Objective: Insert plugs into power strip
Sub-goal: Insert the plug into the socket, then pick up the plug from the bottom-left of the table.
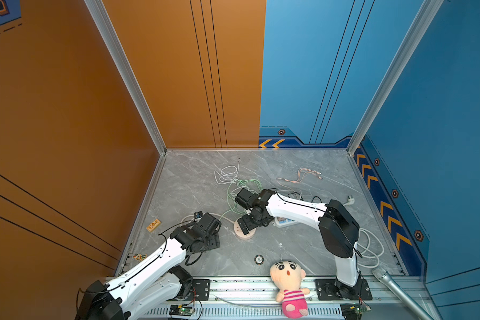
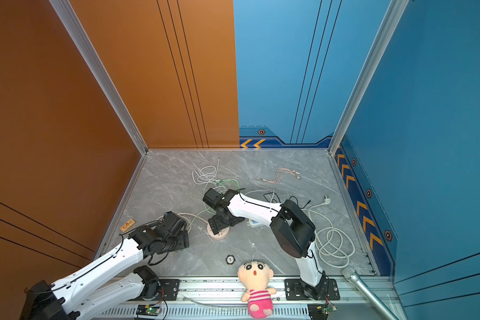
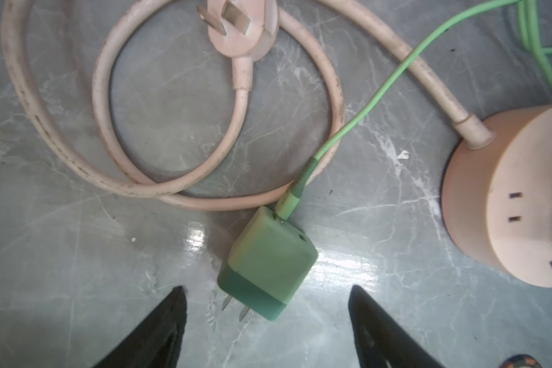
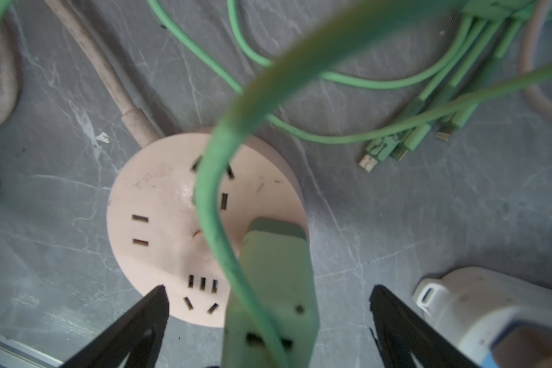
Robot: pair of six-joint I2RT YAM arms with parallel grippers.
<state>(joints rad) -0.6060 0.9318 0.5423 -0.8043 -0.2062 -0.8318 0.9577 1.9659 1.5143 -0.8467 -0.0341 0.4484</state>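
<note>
Grey marble-patterned surface (image 1: 302,249) inside an orange-and-blue walled cell carried a round, pale pink plastic power strip (image 4: 160,204) near its middle. One green cube-shaped plug (image 4: 278,270) stood upright in a socket at the strip's rim, long axis vertical and prongs down out of sight. Its thin green cable (image 4: 209,191) arched up off its top. The right hand (image 4: 268,286) was released, its black fingers spread wide on either side of that plug and apart from it. Left of the strip, a second green cube-shaped plug (image 3: 268,264) lay on its side on the surface, long axis level. Its metal prongs (image 3: 244,313) pointed back toward the left hand (image 3: 265,286), and its cable end faced the strip's looped thick pink cord (image 3: 134,188). That hand was likewise released, fingers wide, touching nothing.
</note>
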